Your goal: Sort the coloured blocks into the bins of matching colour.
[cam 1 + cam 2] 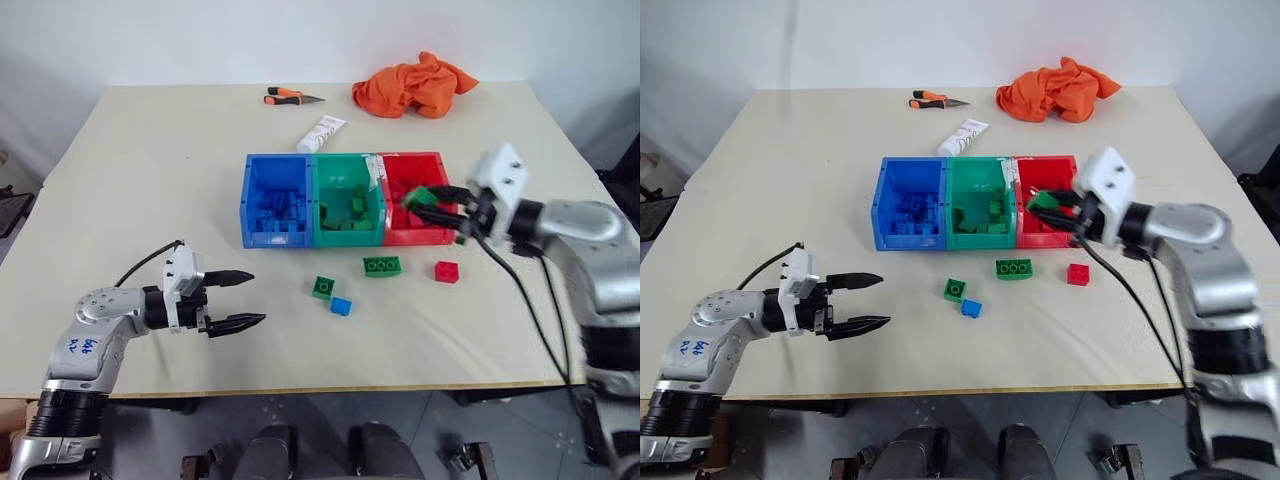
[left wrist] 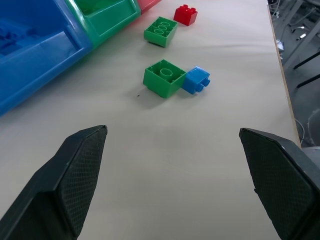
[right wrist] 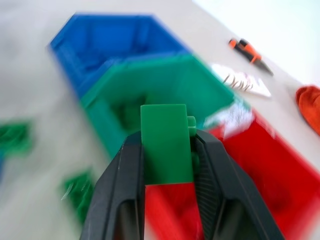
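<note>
Three joined bins stand mid-table: blue (image 1: 277,238), green (image 1: 350,238), red (image 1: 421,237), with blocks inside the blue and green ones. My right gripper (image 1: 432,205) hovers over the red bin, shut on a green block (image 3: 166,142), close to the green bin's edge. In front of the bins lie a long green block (image 1: 382,266), a red block (image 1: 447,271), a square green block (image 1: 323,287) and a blue block (image 1: 341,306) touching it. My left gripper (image 1: 257,297) stands open and empty just above the table, left of those loose blocks and pointing toward them.
At the table's far side lie an orange cloth (image 1: 415,85), an orange-handled tool (image 1: 290,97) and a white tube (image 1: 322,133) just behind the bins. The table's front edge runs close below the left gripper.
</note>
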`<state>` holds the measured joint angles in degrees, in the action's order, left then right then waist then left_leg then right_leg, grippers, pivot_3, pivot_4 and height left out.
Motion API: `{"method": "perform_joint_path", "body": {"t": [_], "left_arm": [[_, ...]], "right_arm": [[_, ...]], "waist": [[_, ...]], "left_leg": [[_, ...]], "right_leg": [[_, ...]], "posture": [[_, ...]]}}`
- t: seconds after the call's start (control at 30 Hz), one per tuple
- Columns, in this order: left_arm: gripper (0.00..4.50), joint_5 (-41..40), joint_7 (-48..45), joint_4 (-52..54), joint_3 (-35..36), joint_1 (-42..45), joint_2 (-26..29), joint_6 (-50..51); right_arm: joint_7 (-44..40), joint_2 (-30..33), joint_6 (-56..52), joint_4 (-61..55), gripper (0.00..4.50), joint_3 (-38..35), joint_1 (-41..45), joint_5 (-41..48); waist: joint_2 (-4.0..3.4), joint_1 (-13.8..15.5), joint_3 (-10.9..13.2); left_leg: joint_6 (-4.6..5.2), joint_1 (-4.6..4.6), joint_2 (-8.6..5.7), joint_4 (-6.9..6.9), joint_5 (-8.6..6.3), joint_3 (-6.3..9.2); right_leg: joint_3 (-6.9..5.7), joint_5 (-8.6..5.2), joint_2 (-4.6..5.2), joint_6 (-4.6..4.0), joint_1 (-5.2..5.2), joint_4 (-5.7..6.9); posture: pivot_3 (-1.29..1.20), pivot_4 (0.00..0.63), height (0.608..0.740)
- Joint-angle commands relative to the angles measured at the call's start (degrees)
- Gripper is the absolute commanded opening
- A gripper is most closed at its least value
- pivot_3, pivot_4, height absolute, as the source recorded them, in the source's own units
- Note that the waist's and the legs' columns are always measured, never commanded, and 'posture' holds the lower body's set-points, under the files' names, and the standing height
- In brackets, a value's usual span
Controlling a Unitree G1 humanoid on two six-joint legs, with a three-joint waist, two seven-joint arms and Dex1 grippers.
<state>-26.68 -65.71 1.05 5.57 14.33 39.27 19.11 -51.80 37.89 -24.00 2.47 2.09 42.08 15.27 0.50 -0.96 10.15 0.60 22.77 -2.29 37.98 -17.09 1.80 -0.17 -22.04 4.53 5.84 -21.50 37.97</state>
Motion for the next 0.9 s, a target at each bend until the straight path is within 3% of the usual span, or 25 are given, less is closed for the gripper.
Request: {"method": "perform_joint_path", "body": {"t": [0.03, 0.1, 0.3, 0.47, 0.53, 0.7, 0.9], "left_arm": [[4.50, -0.2, 1.2, 1.1, 0.8, 0.3, -0.3, -0.9], [4.50, -0.5, 1.8, 1.9, 1.1, -0.1, -0.4, -0.8], [4.50, -1.1, 3.4, 4.1, 2.3, -2.6, -0.1, -0.6], [4.50, -1.4, 3.9, 4.9, 2.4, -3.3, -0.2, -0.3], [4.50, -1.4, 3.8, 4.7, 2.1, -3.0, -0.3, -0.3], [4.50, -0.8, 2.3, 1.8, 0.4, 0.1, -0.3, -0.8], [4.50, 0.2, -0.7, -3.2, -1.1, 4.3, 0.1, -2.0]], "right_arm": [[2.4, -5.1, 5.9, 11.7, 0.90, 3.1, 6.5, -4.5], [3.0, -8.1, 9.1, 18.5, 0.90, 4.0, 10.0, -6.0], [5.5, -13.6, 16.3, 32.1, 2.84, 3.8, 16.6, -8.8], [3.2, -11.9, 19.8, 28.8, 4.47, 2.1, 15.3, -8.0], [0.6, -9.8, 19.0, 23.3, 4.47, 1.3, 12.5, -6.5], [-7.9, 1.3, 11.0, 1.7, 4.47, -3.9, -3.9, 1.3], [-10.4, 13.8, -0.5, -17.5, 4.47, -21.1, -27.5, 10.1]], "waist": [[0.00, -0.1, 0.0], [-0.01, -0.3, 0.0], [-0.01, -1.0, 0.0], [-0.01, -0.8, 0.0], [-0.02, -0.6, 0.0], [-0.02, 0.6, 0.0], [-0.08, 1.1, 0.0]], "left_leg": [[0.00, 0.04, 0.00, 0.00, 0.00, 0.02], [0.00, 0.06, 0.00, 0.00, 0.00, 0.05], [0.00, 0.17, -0.01, 0.03, 0.00, 0.12], [-0.01, 0.19, 0.00, 0.06, 0.00, 0.22], [-0.01, 0.21, 0.00, 0.08, 0.00, 0.25], [-0.03, 0.37, -0.07, 0.13, -0.02, 0.64], [-0.03, 0.40, -0.06, 0.11, -0.02, 0.60]], "right_leg": [[-0.04, 0.00, 0.00, 0.00, -0.04, 0.02], [-0.08, 0.00, 0.00, 0.00, -0.06, 0.05], [-0.27, 0.00, 0.02, 0.01, -0.13, 0.28], [-0.35, 0.00, 0.02, 0.00, -0.12, 0.34], [-0.36, 0.00, 0.02, 0.01, -0.12, 0.34], [-0.44, 0.00, 0.03, 0.00, -0.03, 0.26], [-0.48, 0.00, 0.01, 0.00, 0.08, 0.02]], "posture": [[0.00, 0.150, 0.740], [0.00, 0.150, 0.740], [0.00, 0.150, 0.740], [0.00, 0.150, 0.740], [0.00, 0.150, 0.740], [0.00, 0.150, 0.740], [0.00, 0.150, 0.740]]}}
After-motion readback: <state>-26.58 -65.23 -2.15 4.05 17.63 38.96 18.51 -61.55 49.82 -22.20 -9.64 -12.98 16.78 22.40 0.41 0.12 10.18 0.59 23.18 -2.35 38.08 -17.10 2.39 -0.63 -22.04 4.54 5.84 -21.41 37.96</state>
